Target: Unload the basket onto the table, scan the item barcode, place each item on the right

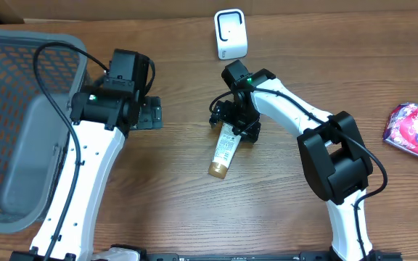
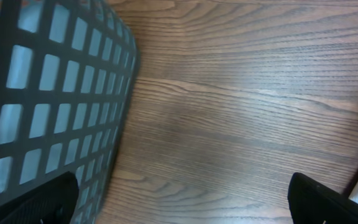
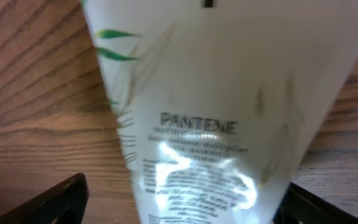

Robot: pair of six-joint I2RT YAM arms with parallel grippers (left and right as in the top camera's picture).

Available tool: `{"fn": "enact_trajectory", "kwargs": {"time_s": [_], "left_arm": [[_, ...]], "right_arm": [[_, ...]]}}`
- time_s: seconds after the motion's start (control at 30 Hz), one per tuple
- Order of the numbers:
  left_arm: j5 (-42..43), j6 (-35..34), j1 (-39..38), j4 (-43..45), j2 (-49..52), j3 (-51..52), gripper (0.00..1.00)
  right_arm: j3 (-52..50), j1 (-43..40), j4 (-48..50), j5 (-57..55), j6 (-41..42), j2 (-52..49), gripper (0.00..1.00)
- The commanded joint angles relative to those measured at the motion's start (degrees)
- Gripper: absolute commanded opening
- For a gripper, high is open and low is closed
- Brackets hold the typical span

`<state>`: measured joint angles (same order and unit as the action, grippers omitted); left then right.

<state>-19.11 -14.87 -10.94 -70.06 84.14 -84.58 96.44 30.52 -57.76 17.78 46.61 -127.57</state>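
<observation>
- Tube (image 1: 224, 148) is lying mid-table (image 1: 180, 210), gold cap pointing toward the robot; only the right wrist view is showing its Pantene lettering (image 3: 197, 126).
- Right gripper (image 1: 236, 125) is straddling the tube's flat end, jaws wide, not pinching.
- Left gripper (image 2: 182, 202) is hanging wide, gripping nothing, beside the basket (image 1: 20, 38), whose mesh side is showing.
- Bare wood is separating tube and scanner (image 1: 231, 34).

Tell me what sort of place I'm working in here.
Probably a mock shop checkout: a white barcode scanner, a grey plastic basket and a Pantene tube on a wood-grain table.
</observation>
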Motion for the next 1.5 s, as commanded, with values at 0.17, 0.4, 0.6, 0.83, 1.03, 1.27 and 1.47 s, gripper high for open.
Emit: {"fn": "enact_trajectory", "kwargs": {"time_s": [0.17,0.4,0.6,0.83,1.03,1.27,1.47], "left_arm": [[1.03,-0.61,0.13,0.02,-1.55,-1.09,1.0],[1.46,-1.05,0.09,0.02,-1.55,-1.09,1.0],[2.91,-1.95,0.09,-0.07,-1.55,-1.09,1.0],[3.8,-2.1,0.09,-0.02,-1.55,-1.09,1.0],[3.93,-2.05,0.09,-0.44,-1.55,-1.09,1.0],[4.2,-2.1,0.09,-0.92,-1.55,-1.09,1.0],[6.1,-2.1,0.09,-2.51,-1.55,-1.09,1.0]], "right_arm": [[-1.44,0.52,-3.17,-1.84,-3.1,-4.17,0.56],[-0.55,0.42,-4.13,-1.84,-8.2,-3.58,1.0],[1.14,-1.88,-10.12,2.93,-16.5,2.64,1.0],[-0.94,-9.92,-9.6,20.26,-24.68,9.07,1.0],[-11.15,-15.17,1.16,31.32,-28.68,9.29,1.0],[-26.64,-17.27,12.28,30.51,-23.82,9.29,1.0],[-37.16,-13.29,33.11,25.05,0.0,9.27,1.0]]}}
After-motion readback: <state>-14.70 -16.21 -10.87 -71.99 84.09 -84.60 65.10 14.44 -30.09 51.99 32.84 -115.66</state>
